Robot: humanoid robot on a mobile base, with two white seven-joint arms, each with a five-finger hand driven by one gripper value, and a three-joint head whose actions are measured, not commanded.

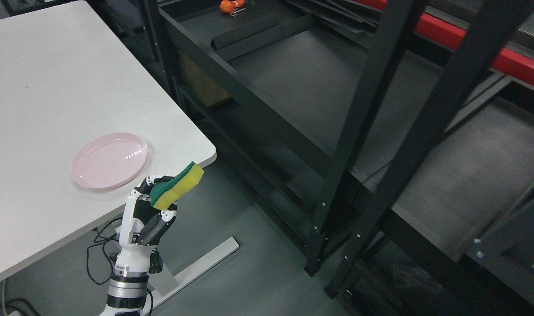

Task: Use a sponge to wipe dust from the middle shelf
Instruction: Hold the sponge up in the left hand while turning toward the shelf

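Observation:
My left hand (155, 197) comes up from the bottom left, beside the table's near corner. Its fingers are curled around a yellow sponge (179, 186) with a green scouring side, held tilted with one end pointing up and to the right. The black metal shelf unit (293, 83) stands to the right of the hand, apart from it by a strip of grey floor. Its wide dark shelf board (319, 74) is bare across the middle. My right hand is not in view.
A white table (52, 79) fills the left, with a pink plate (110, 160) near its corner. Black uprights (359, 127) of the shelf cross the picture at a slant. An orange object (228, 5) lies at the shelf's far end. Cables hang under the table.

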